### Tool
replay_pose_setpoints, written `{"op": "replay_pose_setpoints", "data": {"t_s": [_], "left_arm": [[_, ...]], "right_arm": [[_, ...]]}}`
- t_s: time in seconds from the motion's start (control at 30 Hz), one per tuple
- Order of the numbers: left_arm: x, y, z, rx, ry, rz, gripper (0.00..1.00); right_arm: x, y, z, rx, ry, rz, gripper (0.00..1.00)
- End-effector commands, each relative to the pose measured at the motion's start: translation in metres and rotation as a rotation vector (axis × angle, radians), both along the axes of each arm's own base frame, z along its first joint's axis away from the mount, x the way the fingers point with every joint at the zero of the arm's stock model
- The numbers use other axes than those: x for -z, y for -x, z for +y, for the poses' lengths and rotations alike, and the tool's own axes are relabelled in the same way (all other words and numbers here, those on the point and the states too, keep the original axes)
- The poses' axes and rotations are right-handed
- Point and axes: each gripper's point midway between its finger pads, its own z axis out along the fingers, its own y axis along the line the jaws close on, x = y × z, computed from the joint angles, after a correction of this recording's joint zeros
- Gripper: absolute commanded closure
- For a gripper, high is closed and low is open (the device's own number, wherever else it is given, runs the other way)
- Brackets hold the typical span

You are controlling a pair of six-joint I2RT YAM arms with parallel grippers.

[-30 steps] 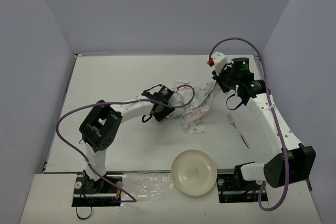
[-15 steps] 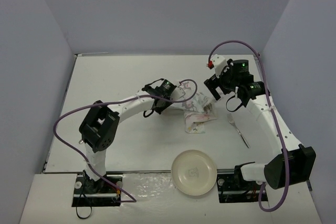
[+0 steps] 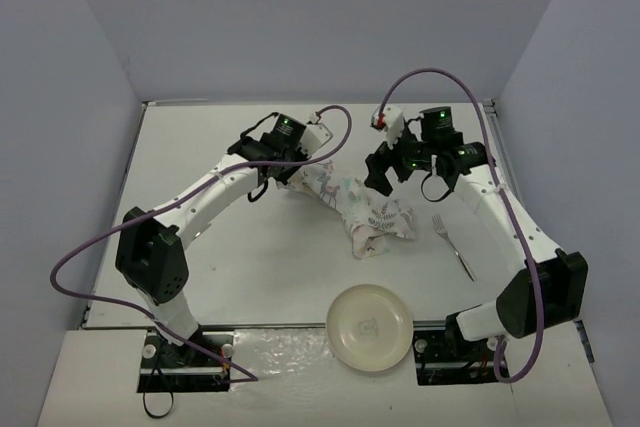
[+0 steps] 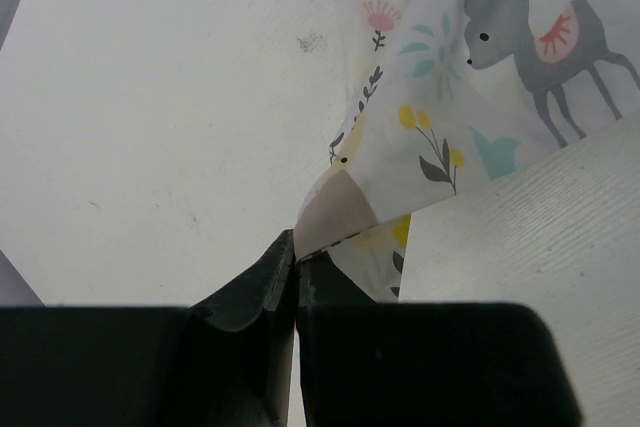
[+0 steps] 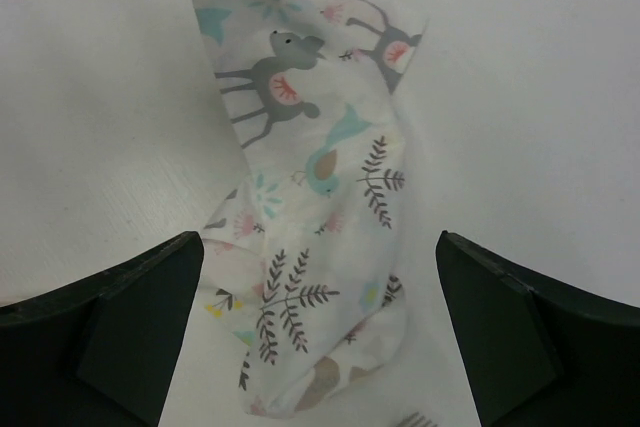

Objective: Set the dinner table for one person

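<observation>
Placemat [image 3: 370, 217] corner pinched in clamped left gripper [image 4: 296, 252], cloth trailing crumpled over dinner table [image 3: 230, 277]; right gripper [image 5: 315, 257] spread wide, empty, above it.

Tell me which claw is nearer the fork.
Right. The right claw hangs open over the placemat, on the fork's side; the left claw pinches the placemat's opposite corner, farther off.

The robot has 2 arms. The left arm [image 3: 215, 187] and the right arm [image 3: 510, 232] are made of white tubes with chunky black joints. A thin purple cable [image 3: 437, 71] loops along each arm. Small green lights [image 3: 284, 127] glow on the black wrists. A little red bit [image 3: 380, 119] sits on the right arm's white end. The fingers [image 5: 110, 332] are dark, flat and blocky.
</observation>
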Motion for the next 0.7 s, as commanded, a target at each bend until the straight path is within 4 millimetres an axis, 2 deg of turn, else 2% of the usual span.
{"op": "replay_pose_setpoints", "data": {"t_s": [0.0,0.17,0.27,0.37,0.47,0.67], "left_arm": [[-0.032,-0.007,0.006,-0.008,0.01,-0.062,1.0],[-0.034,-0.009,0.009,-0.017,0.024,-0.057,1.0],[-0.035,-0.009,0.009,-0.016,0.033,-0.053,1.0],[-0.039,-0.006,0.011,-0.013,0.041,-0.05,1.0],[-0.048,-0.004,0.013,-0.01,0.058,-0.054,1.0],[-0.056,-0.002,0.013,-0.008,0.083,-0.055,1.0]], "right_arm": [[0.021,0.001,0.048,-0.129,-0.055,0.094,0.0],[0.055,-0.007,0.076,-0.125,0.061,0.122,0.0],[0.075,-0.025,0.087,-0.041,0.16,0.09,0.0],[0.086,-0.05,0.077,0.101,0.248,0.032,0.0],[0.094,-0.059,0.077,0.156,0.322,-0.016,0.0],[0.112,-0.063,0.09,0.223,0.459,-0.117,0.0]]}}
